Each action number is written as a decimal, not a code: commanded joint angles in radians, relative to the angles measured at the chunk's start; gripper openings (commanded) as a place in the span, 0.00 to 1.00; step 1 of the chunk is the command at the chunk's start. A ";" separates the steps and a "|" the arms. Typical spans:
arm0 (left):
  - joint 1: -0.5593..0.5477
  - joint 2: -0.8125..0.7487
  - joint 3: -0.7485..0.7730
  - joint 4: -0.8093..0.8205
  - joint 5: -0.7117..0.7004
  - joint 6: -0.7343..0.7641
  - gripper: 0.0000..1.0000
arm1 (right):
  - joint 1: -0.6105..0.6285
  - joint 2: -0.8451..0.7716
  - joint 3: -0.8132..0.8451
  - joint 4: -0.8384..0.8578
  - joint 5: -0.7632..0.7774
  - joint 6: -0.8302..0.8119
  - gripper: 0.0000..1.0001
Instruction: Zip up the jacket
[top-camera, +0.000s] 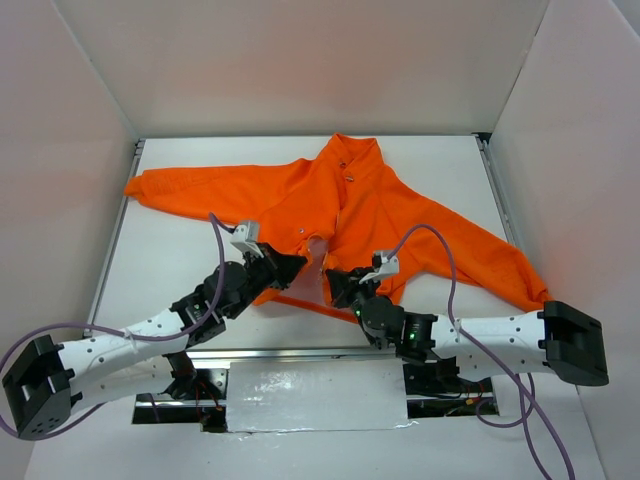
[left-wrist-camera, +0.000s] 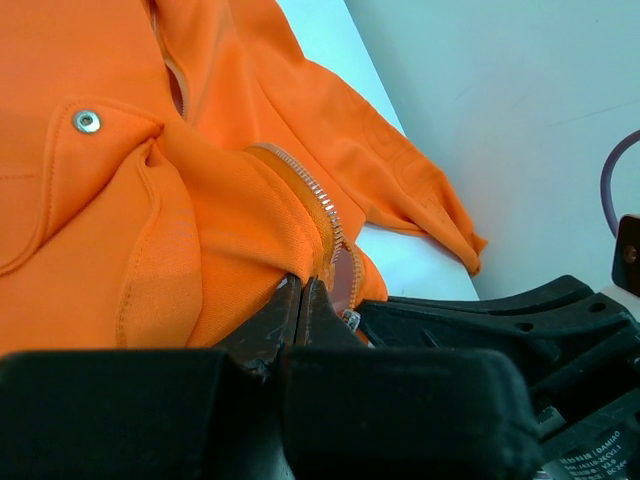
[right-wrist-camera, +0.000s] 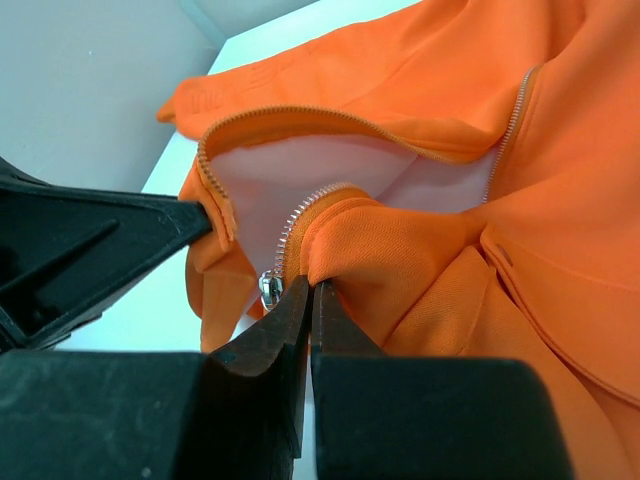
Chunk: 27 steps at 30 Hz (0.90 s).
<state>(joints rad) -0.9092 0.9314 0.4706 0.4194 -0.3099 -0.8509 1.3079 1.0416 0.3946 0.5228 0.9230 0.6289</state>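
The bright orange jacket (top-camera: 350, 205) lies spread on the table, collar at the far side, its lower front open and showing pale lining. My left gripper (top-camera: 296, 262) is shut on the jacket's bottom front edge by the pale zipper teeth (left-wrist-camera: 318, 205); its fingertips (left-wrist-camera: 290, 300) pinch the fabric. My right gripper (top-camera: 337, 279) is shut on the other front edge, its fingertips (right-wrist-camera: 305, 295) pinching orange fabric right beside the silver zipper slider (right-wrist-camera: 267, 290). The two grippers sit close together at the hem.
White walls (top-camera: 90, 120) enclose the table on three sides. A metal rail (top-camera: 300, 352) and a foil-covered plate (top-camera: 315, 395) lie at the near edge between the arm bases. The right sleeve (top-camera: 500, 265) reaches toward the right wall. Purple cables loop off both arms.
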 joint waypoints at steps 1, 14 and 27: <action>-0.014 0.004 -0.004 0.074 0.005 -0.046 0.00 | 0.008 0.000 0.035 0.014 0.050 0.025 0.00; -0.037 0.032 -0.012 0.088 -0.008 -0.056 0.00 | 0.008 0.024 0.070 -0.050 0.051 0.052 0.00; -0.039 0.026 -0.010 0.081 -0.020 -0.048 0.00 | 0.010 0.035 0.070 -0.046 0.025 0.049 0.00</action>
<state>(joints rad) -0.9401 0.9676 0.4549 0.4274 -0.3172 -0.8963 1.3094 1.0695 0.4210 0.4778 0.9272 0.6647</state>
